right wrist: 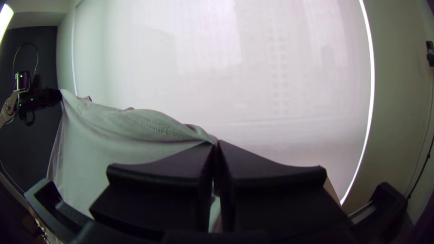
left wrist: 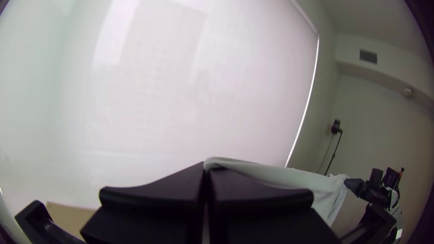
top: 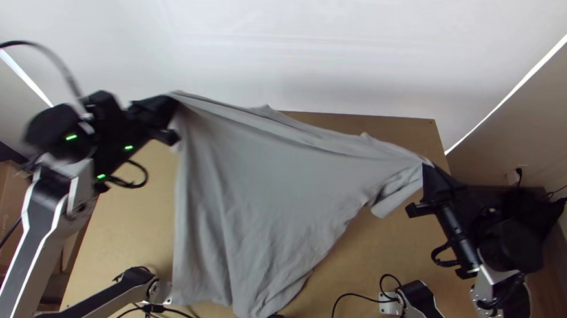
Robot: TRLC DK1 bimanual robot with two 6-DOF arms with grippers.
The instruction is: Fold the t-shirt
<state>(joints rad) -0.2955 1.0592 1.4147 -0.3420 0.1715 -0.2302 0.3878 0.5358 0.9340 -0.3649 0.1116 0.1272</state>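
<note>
Grey t-shirt (top: 262,190), long soft creases, left gripper (top: 171,102) and right gripper (top: 429,168) clamped on cloth

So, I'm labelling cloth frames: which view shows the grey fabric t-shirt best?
The top view: the grey fabric t-shirt shows there from taut upper edge to loose lower end. The right wrist view shows that edge and part of the body; the left wrist view, a strip.
</note>
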